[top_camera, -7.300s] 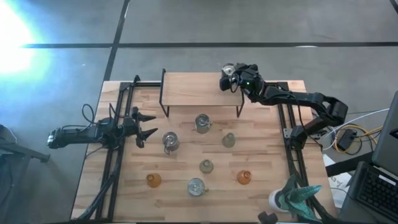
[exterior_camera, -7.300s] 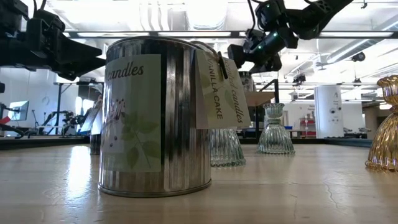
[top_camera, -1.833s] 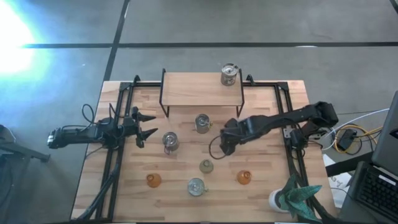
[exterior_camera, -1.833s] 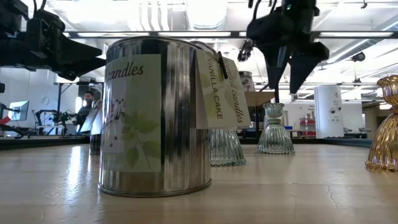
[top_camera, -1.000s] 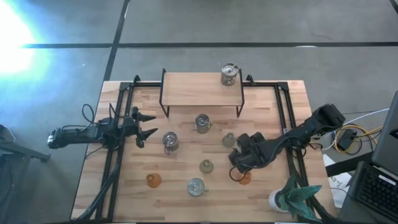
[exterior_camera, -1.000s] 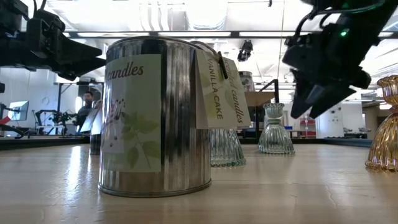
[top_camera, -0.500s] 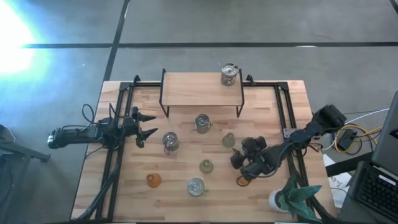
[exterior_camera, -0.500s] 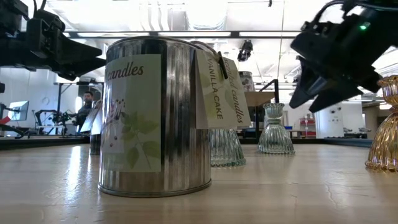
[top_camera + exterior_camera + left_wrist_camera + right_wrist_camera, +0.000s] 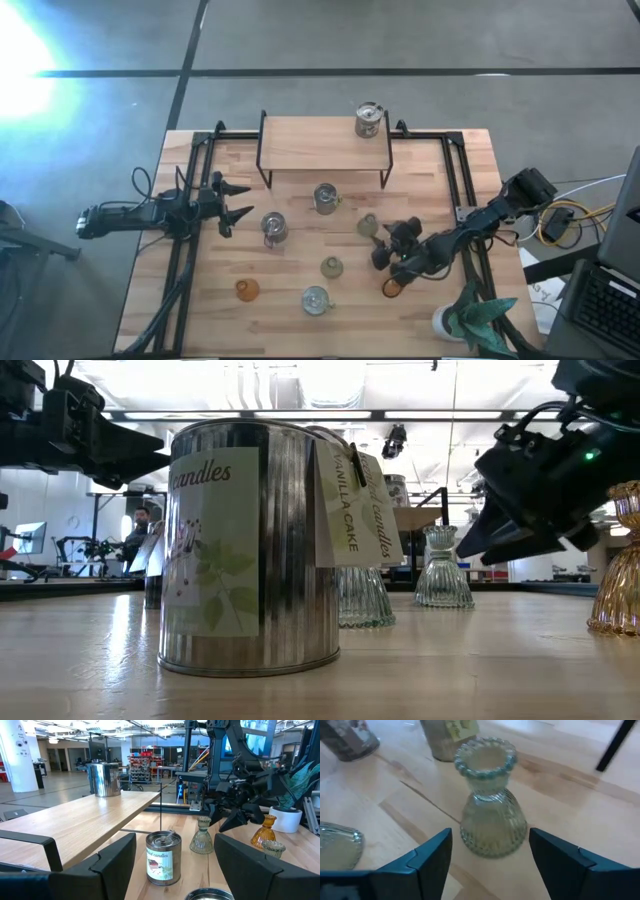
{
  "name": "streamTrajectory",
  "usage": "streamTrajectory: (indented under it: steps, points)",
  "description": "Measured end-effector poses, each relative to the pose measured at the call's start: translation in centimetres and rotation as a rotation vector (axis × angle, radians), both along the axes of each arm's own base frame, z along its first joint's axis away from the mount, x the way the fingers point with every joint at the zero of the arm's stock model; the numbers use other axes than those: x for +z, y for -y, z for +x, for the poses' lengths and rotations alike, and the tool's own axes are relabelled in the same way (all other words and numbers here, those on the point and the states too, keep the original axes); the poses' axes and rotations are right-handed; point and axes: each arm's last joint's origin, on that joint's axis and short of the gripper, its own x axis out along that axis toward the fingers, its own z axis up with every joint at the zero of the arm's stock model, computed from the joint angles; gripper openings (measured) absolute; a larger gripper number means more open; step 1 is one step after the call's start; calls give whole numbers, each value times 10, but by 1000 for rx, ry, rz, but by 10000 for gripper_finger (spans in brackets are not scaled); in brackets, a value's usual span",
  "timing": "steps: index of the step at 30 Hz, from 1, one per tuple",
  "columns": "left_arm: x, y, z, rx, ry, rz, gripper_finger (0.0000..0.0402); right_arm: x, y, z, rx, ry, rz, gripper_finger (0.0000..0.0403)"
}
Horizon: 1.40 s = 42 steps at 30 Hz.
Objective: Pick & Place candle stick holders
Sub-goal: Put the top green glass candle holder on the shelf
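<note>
A pale green glass holder (image 9: pixel 492 820) stands on its base on the table, right of the middle (image 9: pixel 367 225). My right gripper (image 9: pixel 490 834) is open just short of it on its right near side (image 9: pixel 386 250), one finger to each side, touching nothing. A second pale green holder (image 9: pixel 331 267), two amber holders (image 9: pixel 392 288) (image 9: pixel 246 290) and three silvery candle cans (image 9: pixel 325 197) (image 9: pixel 272 228) (image 9: pixel 315 300) stand on the table. A fourth can (image 9: pixel 368 120) stands on the shelf. My left gripper (image 9: pixel 232 201) waits open at the left.
A low wooden shelf (image 9: pixel 320 148) on black legs stands at the far middle. A white pot with a teal plant (image 9: pixel 470 315) is at the near right corner. Black rails (image 9: pixel 462 200) run along both table sides. A person shows far off in the room (image 9: pixel 146 520).
My right gripper has left the can on the shelf, has come toward the table's near side, and has gone down toward the pale green holder. It has stayed open. No holder has moved.
</note>
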Motion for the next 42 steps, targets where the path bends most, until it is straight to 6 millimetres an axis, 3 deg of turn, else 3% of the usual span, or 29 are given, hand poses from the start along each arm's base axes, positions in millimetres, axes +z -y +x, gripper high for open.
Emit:
streamTrajectory:
  steps: [10,42]
  points:
    - [0,0,0,0,0,0,273,-3,5,3,24,5,-29,215]
    - [0,0,0,0,0,0,273,-2,34,22,43,24,-50,214]
